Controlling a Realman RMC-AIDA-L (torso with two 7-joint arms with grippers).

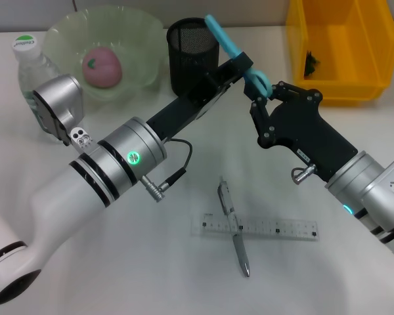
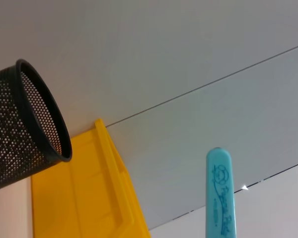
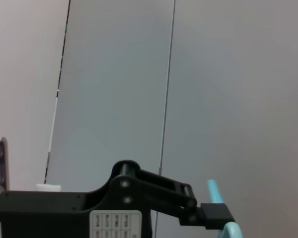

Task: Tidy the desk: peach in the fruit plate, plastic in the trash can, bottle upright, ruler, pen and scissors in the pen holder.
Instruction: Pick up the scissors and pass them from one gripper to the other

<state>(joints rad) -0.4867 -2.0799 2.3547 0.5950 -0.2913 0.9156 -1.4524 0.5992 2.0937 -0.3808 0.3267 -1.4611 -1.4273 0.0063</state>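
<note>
Right now I see both grippers meeting at the scissors (image 1: 240,49) above the desk (image 1: 184,275), just beside the pen holder (image 1: 192,46). My left gripper (image 1: 241,64) clamps the blade cover, whose tip rises over the holder's rim; my right gripper (image 1: 266,92) closes on the handles. Peach (image 1: 102,66) sits in the fruit plate (image 1: 138,29), bottle (image 1: 31,62) stands beside it. Pen (image 1: 233,233) lies across the ruler (image 1: 282,230). Plastic (image 1: 311,63) is in the trash can (image 1: 368,52).

White arms, silver collars, black wrist housings.
</note>
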